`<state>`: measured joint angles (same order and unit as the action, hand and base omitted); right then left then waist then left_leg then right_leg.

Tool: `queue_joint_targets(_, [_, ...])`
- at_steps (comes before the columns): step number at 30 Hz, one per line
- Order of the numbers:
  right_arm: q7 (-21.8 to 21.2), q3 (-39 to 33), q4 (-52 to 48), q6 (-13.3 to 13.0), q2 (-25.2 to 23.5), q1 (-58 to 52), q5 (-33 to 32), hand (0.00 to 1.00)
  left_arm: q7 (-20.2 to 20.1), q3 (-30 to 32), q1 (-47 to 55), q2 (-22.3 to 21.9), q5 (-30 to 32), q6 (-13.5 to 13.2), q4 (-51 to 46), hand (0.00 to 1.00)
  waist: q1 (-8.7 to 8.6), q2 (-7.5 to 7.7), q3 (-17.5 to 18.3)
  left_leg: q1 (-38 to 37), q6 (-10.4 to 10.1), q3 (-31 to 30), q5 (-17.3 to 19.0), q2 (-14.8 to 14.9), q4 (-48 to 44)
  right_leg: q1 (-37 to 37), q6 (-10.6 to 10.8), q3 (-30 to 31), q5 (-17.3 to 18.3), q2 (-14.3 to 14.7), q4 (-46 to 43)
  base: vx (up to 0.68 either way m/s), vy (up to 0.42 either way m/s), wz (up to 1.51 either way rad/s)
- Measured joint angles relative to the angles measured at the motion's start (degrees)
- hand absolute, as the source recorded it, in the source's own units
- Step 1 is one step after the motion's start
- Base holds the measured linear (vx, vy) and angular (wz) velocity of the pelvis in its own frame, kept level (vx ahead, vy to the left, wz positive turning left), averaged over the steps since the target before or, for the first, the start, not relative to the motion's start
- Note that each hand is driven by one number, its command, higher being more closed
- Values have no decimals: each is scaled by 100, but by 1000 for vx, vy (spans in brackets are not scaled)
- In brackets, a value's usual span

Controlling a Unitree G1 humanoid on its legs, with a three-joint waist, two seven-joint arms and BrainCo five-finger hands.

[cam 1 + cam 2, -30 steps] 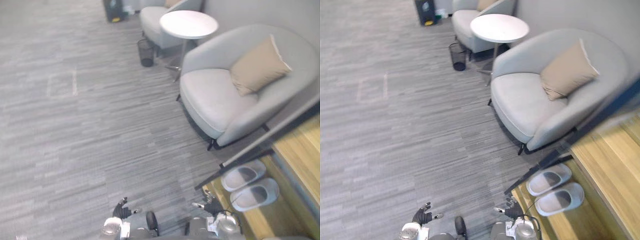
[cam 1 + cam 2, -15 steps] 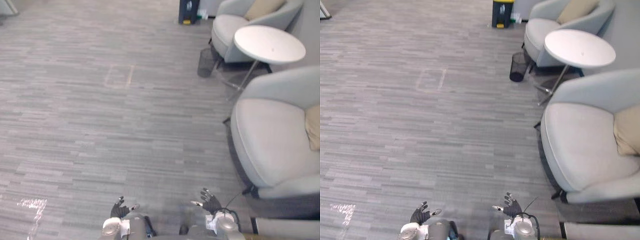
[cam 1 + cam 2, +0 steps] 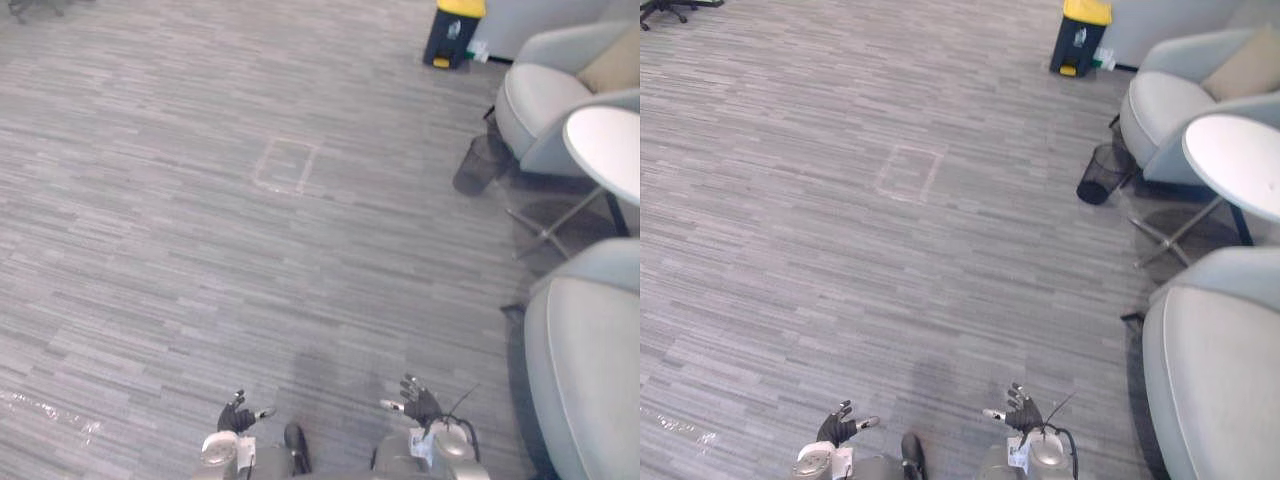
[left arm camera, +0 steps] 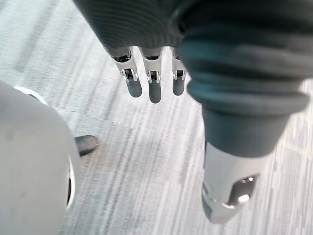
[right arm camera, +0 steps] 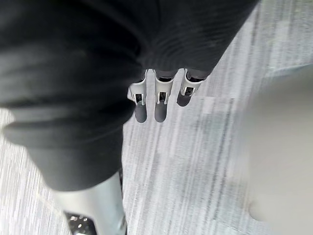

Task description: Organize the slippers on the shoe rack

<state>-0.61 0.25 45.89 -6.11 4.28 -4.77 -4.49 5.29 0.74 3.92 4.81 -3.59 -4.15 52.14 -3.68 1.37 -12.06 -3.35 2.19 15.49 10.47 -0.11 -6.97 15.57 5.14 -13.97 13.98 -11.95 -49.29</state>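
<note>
While both of my arms hang low in front of me, my left hand [image 3: 238, 415] and my right hand [image 3: 418, 403] are spread loosely, fingers [image 4: 155, 88] straight and relaxed, and neither has hold of anything. Under them is bare grey carpet [image 3: 180, 260].

As for the slippers and the shoe rack, I cannot tell where they are from what lies before me, so I cannot say how the slippers look or how they sit. With both hands empty and no rack in front of me, I judge that I am between steps and not in the middle of placing anything. Whether the pair is already tidied or waiting to be fetched is beyond what I can read here.

What I do face is open floor with a faint taped rectangle [image 3: 286, 165] on it. To my right stand a pale grey armchair [image 3: 590, 380], a round white side table [image 3: 612, 150], a second armchair [image 3: 545, 100] beyond it and a dark mesh wastebasket [image 3: 478, 165] beside that. A dark bin with a yellow lid [image 3: 452, 30] stands further off.
</note>
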Motion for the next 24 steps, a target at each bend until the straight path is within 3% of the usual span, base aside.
queue_joint_targets(2, [2,-5,4,-8,48,36,-2,0,0,5,-106,4,-5,-5,1,0,-121,-74,-41,-145,-64,-148,69,118,111,277,-85,-125,-84,339,1505,498,-44,46])
queue_joint_targets(3, [11,-2,9,-7,53,94,-1,0,1,8,-205,10,-4,-11,-7,0,-197,-93,-70,-308,-150,-227,120,166,249,314,-113,-96,-572,574,3017,498,-109,58])
queue_joint_targets(4, [11,0,16,-5,37,85,0,0,1,7,-228,13,-3,-18,-16,0,-231,-63,-69,-419,-226,-282,175,154,323,288,-82,-35,-931,623,3813,503,-133,59])
queue_joint_targets(5, [11,2,14,-3,18,85,-2,0,2,7,-232,13,0,-23,-21,0,-255,12,-100,-677,-335,-370,320,88,403,307,-12,155,-1278,619,4392,510,-189,45])
queue_joint_targets(6, [9,-1,10,1,20,87,-14,0,1,18,-216,33,2,-21,-20,0,-260,67,-132,-927,-420,-439,520,60,411,276,-77,457,-1643,621,4380,532,-250,36])
queue_joint_targets(7, [11,-4,9,2,62,109,-7,0,3,50,-181,-29,2,-22,-14,0,-265,-22,-124,-1119,-506,-521,649,172,422,232,-231,615,-1995,761,4179,671,-320,32])
queue_joint_targets(8, [6,-51,0,-5,99,123,-8,0,-4,60,-141,-137,3,-47,-13,0,-266,-295,-59,-1186,-589,-573,754,389,316,276,-403,659,-1958,953,3837,588,-277,29])
queue_joint_targets(9, [7,-98,1,-11,99,150,-2,0,-6,59,-149,-180,3,-55,-14,0,-270,-391,-64,-1118,-618,-619,770,467,85,279,-474,573,-1756,985,3683,608,-273,41])
queue_joint_targets(10, [-5,-176,2,-8,100,158,-5,0,-12,102,-142,-242,4,-58,-24,0,-269,-444,-78,-817,-651,-699,751,601,-745,191,-557,443,-1469,983,3513,600,-246,51])
queue_joint_targets(12, [7,-232,-6,20,87,95,-14,0,-15,334,-51,-357,-5,-48,-24,0,-282,-457,-97,-199,-1175,-704,369,916,-2521,-293,-610,169,-1161,972,3531,588,-219,65])
queue_joint_targets(13, [19,-204,-16,27,81,45,-10,0,-28,446,31,-408,-11,-46,-62,0,-270,-465,-127,247,-1336,-566,-30,1328,-3811,-801,-741,36,-945,1052,3689,548,-173,53])
queue_joint_targets(14, [46,-184,-16,33,74,19,-10,0,-33,512,84,-440,-25,-48,-124,0,-206,-455,-130,501,-1269,-185,2,1696,-4673,-1196,-804,10,-828,1145,3860,619,-160,36])
queue_joint_targets(16, [73,-179,-15,38,23,28,-10,0,-42,611,180,-431,-75,-54,-271,0,-37,-391,-129,945,-994,386,164,1973,-5150,-1733,-820,56,-666,1177,4183,484,-77,4])
queue_joint_targets(18, [73,-173,-1,59,23,124,-9,0,-46,634,165,-429,-99,-57,-318,0,20,-407,-109,1446,-791,710,390,1897,-4689,-1987,-792,138,-566,1103,4369,420,-2,-14])
queue_joint_targets(20, [73,-186,3,99,23,252,1,0,-47,660,110,-390,-99,-56,-337,0,91,-347,-149,1802,-731,809,428,1421,-3117,-2246,-598,207,-465,816,4401,516,120,-31])
queue_joint_targets(21, [77,-206,0,96,23,264,2,0,-47,648,105,-373,-99,-59,-363,0,92,-306,-173,1865,-704,702,256,1150,-2330,-2375,-501,218,-392,682,4429,598,230,-33])
queue_joint_targets(22, [82,-230,3,94,48,255,7,0,-43,585,146,-375,-100,-60,-424,0,130,-323,-163,1879,-698,355,-336,818,-798,-2591,-364,319,-307,594,4572,648,297,-43])
queue_joint_targets(23, [93,-220,16,97,50,251,7,0,-43,534,154,-367,-100,-61,-430,0,210,-336,-154,1886,-744,97,-1057,712,-483,-2707,-266,452,-252,584,4662,575,273,-60])
queue_joint_targets(24, [119,-212,58,101,25,240,37,0,-28,479,128,-324,-101,-52,-412,0,267,-294,-133,1806,-387,51,-1298,608,-512,-2795,-202,619,-250,514,4731,474,229,-36])
